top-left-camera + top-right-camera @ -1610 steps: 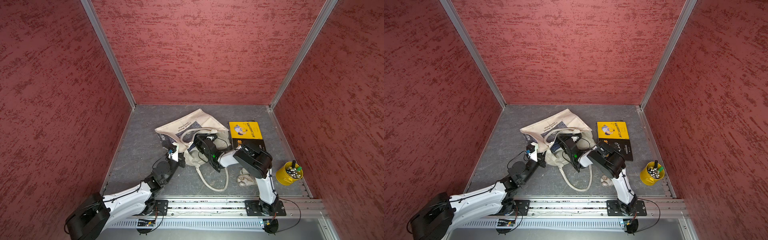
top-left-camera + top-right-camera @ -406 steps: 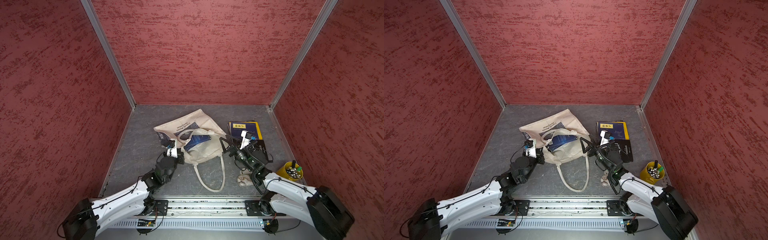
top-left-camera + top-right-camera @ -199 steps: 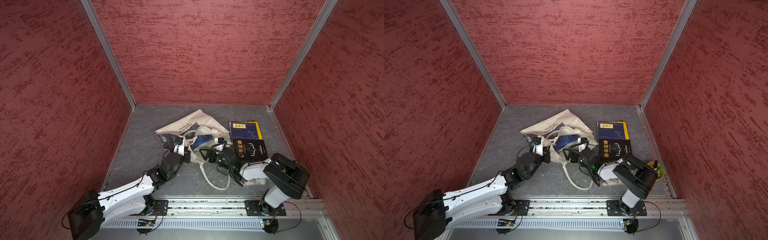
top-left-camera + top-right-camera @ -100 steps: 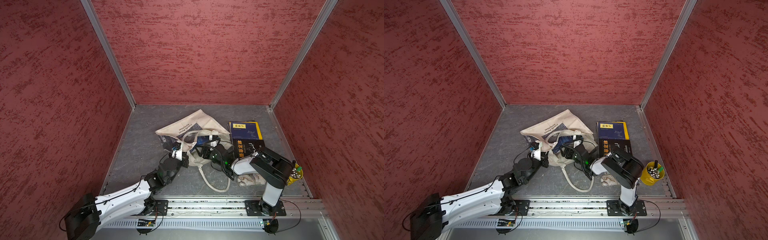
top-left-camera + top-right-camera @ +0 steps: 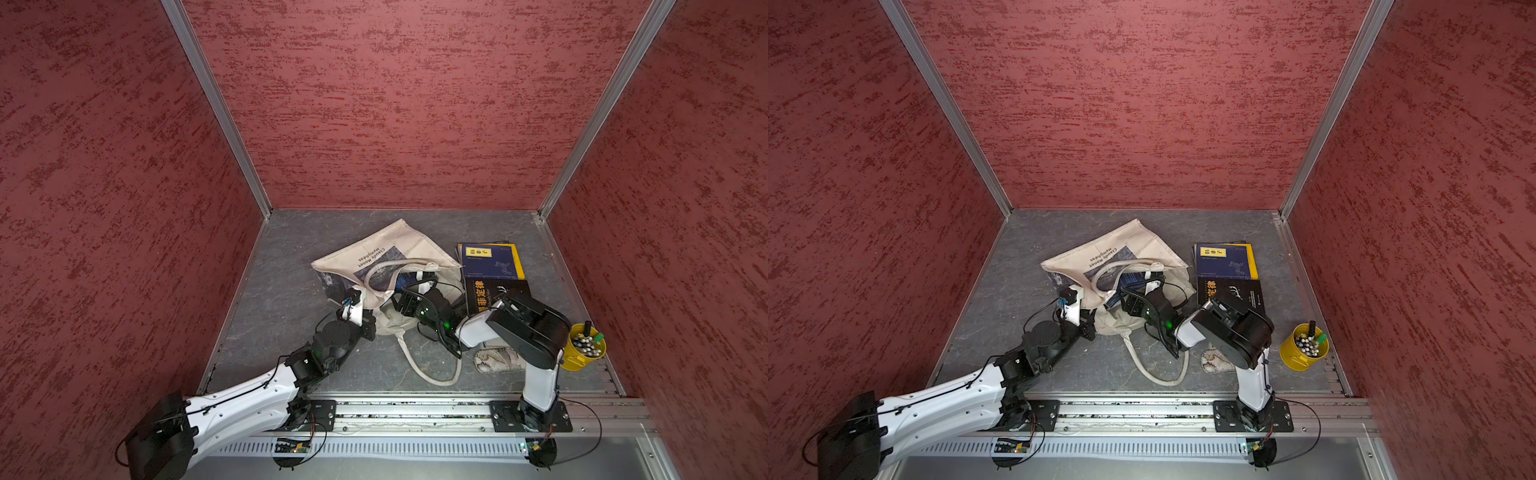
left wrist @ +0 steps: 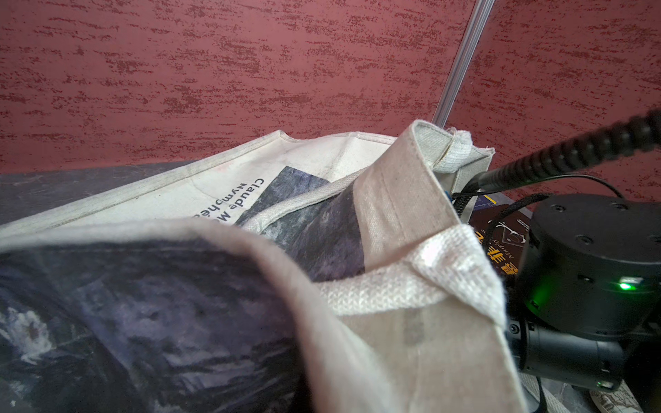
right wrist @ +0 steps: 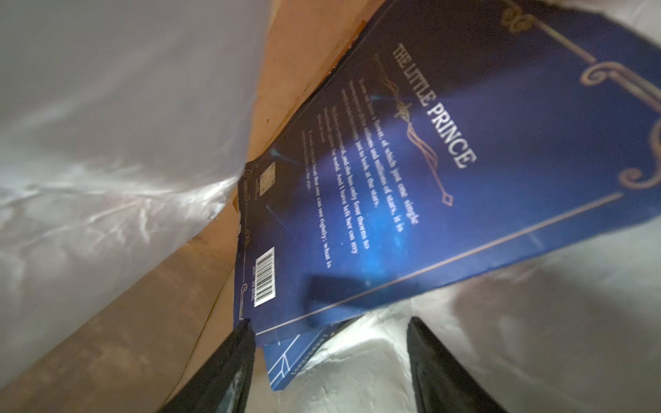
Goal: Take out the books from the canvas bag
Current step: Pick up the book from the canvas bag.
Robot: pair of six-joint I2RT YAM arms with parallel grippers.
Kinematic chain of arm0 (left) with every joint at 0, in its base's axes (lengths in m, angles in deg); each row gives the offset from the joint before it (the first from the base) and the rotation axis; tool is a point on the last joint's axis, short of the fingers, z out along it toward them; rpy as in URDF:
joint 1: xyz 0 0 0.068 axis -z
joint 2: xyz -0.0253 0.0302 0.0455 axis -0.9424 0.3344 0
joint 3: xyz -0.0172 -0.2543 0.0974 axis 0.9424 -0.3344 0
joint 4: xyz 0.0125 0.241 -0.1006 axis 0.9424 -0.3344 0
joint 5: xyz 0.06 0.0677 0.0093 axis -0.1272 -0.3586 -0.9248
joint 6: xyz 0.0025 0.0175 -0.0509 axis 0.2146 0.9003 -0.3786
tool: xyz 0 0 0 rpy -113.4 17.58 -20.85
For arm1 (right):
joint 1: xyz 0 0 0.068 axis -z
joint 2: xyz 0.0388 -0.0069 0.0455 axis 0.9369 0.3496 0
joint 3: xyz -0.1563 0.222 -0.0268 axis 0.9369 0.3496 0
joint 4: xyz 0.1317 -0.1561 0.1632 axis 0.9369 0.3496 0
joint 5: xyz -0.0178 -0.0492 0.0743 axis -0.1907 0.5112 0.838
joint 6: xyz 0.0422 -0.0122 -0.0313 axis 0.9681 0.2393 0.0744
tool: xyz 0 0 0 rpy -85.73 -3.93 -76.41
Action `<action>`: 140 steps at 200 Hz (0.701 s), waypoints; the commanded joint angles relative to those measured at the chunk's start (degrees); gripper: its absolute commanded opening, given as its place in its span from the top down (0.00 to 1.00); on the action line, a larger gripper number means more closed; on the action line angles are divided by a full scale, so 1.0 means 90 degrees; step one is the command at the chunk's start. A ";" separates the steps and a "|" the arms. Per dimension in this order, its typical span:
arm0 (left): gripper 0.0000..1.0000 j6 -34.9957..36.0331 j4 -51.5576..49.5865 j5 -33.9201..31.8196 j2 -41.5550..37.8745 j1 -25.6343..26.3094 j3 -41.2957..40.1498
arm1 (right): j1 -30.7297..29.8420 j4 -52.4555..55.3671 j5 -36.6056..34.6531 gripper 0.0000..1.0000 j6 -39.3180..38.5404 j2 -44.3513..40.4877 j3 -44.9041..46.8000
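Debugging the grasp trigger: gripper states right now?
Left gripper: shut on the canvas bag rim.
Right gripper: open, jaws at the Little Prince book edge.

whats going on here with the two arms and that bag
The robot is emptying books from the canvas bag. The left gripper, shut, appears to pinch the bag's rim to hold the mouth open. The right gripper is inside the bag, jaws open around the edge of a blue Little Prince book, not gripping it yet. A dark blue book and a black book lie outside beside the bag.
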State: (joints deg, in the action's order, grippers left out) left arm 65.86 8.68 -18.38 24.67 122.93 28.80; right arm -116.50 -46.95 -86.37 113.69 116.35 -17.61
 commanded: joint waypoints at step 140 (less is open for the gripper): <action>1.00 0.0524 0.1876 0.0860 0.0149 -0.0307 -0.0855 | 0.0061 -0.1264 -0.0945 0.52 0.1014 0.0523 -0.0046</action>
State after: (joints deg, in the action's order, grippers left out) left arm 70.35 20.57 -13.73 25.63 121.45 22.40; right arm -116.19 -57.11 -92.21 122.50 121.33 -17.02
